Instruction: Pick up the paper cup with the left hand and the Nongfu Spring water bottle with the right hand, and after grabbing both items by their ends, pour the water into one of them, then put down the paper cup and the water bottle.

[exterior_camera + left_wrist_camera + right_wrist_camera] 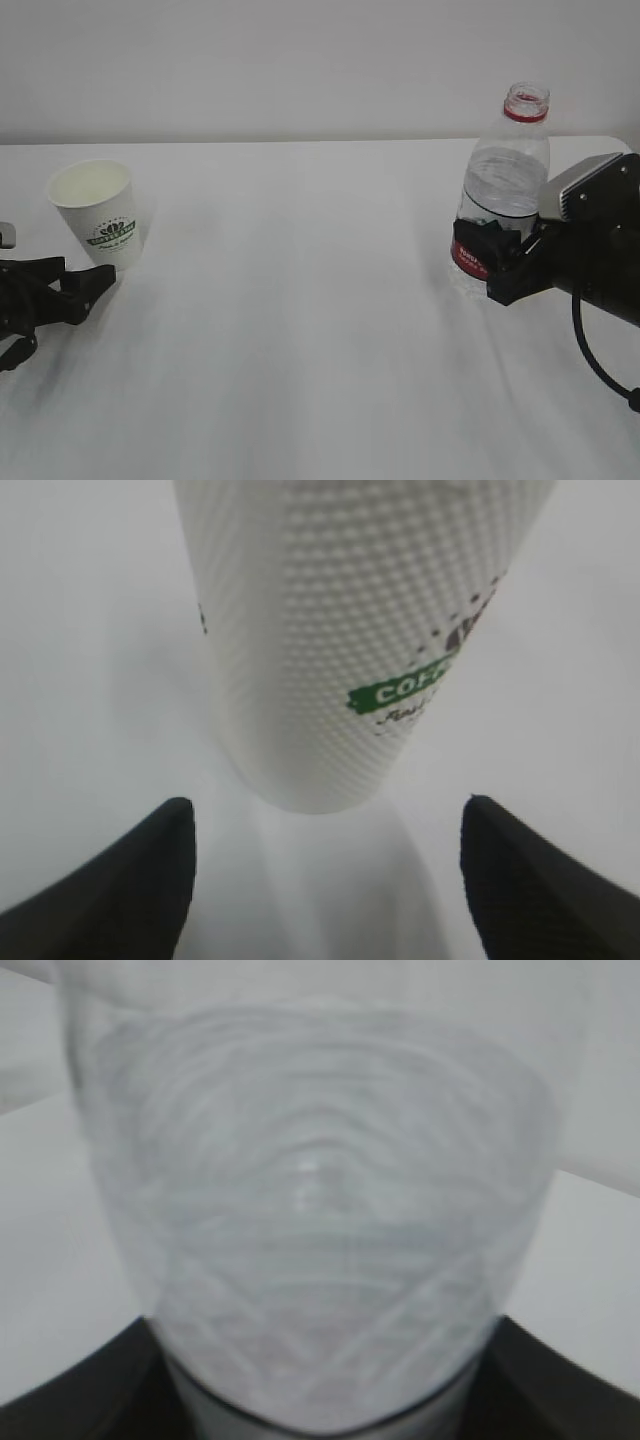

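Note:
The white dotted paper cup (98, 215) with a green logo stands upright at the left of the table. My left gripper (90, 295) lies low just in front of its base, open; in the left wrist view the cup (330, 630) stands beyond the two black fingertips, and the left gripper (327, 802) touches nothing. The Nongfu Spring water bottle (505, 170), uncapped with a red neck ring, stands at the right with clear water (505, 190) inside. My right gripper (492, 262) is shut on its lower part at the red label; the bottle (320, 1190) fills the right gripper (320, 1330).
The white table (300, 350) stretches between cup and bottle, with a pale wall behind its far edge. The right arm's black body and cable (600, 360) hang at the right edge.

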### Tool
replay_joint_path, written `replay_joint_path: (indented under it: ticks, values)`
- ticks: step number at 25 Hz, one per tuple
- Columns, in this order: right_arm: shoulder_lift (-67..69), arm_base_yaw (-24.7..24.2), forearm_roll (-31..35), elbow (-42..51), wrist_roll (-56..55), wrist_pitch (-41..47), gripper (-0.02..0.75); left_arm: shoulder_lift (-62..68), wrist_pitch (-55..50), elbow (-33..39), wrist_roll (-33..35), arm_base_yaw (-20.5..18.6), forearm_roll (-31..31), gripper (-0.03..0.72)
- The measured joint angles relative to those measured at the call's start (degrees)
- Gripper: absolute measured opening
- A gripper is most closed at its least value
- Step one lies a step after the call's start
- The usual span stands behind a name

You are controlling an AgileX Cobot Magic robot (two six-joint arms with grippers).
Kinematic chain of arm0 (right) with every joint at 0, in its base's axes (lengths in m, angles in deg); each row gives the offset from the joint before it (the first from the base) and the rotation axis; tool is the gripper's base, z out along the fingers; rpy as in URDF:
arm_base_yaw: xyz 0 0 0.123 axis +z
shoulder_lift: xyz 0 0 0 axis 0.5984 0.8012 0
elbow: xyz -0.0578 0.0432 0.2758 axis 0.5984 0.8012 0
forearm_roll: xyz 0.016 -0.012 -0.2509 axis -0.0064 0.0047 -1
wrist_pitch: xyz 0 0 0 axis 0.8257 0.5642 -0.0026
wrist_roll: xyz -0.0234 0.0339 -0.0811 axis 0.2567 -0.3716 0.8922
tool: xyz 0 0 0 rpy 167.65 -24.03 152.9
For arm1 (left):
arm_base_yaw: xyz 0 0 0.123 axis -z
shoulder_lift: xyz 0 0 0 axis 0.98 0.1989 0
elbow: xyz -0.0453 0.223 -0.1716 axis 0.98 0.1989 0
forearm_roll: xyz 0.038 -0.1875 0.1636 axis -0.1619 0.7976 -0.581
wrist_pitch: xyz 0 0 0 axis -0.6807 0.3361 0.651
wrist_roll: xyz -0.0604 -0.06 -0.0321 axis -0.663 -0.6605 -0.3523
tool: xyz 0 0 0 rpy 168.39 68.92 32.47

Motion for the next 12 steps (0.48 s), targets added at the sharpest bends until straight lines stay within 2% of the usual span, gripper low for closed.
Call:
replay_joint_path:
  ticks: [12]
  values:
    - [0.00,0.00,0.00,0.00,0.00,0.00,0.480,0.13,0.00,-0.64,0.00,0.12,0.16,0.593]
